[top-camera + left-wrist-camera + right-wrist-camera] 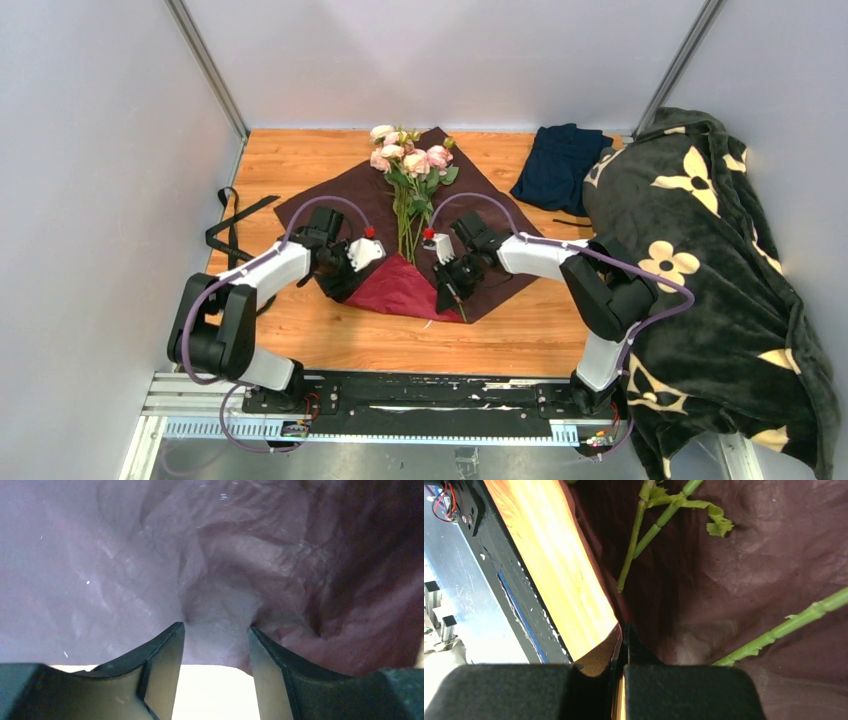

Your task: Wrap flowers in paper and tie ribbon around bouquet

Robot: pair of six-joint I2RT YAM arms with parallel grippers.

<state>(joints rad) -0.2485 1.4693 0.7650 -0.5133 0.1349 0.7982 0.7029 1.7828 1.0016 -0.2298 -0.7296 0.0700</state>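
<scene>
Currently, the desk [300,160] carries all items. A dark green blanket [720,220] with cream flower shapes is heaped over the desk's right side and spills past its near edge.

The paper [500,215] lies spread at the desk's centre as a diamond, dark maroon face up, one corner pointing to the far wall. Its near corner is folded back onto the sheet as a brighter red flap [400,290], which lies between the two pincers.

A navy cloth [560,165] lies folded at the far right, just beside the blanket and near the paper's right corner.

The flowers [410,160] lie on the paper along its centre line. The blooms are at the far corner, and the stems [408,225] run toward the arms and end close to the flap.

The ribbon [232,235] lies in loops on the bare desk at the left edge, near the paper's left corner.

Left pincer [216,630]: low over the paper's left part, beside the flap. The fingers stand moderately apart. Both tips press into the sheet, which puckers between them. No fold is caught yet.

Right pincer [621,630]: at the paper's near right edge, just right of the stem ends. The fingers are closed together on the paper's edge, which rises off the desk into the tips. Three stems lie on the sheet beyond the tips, apart from them.
</scene>
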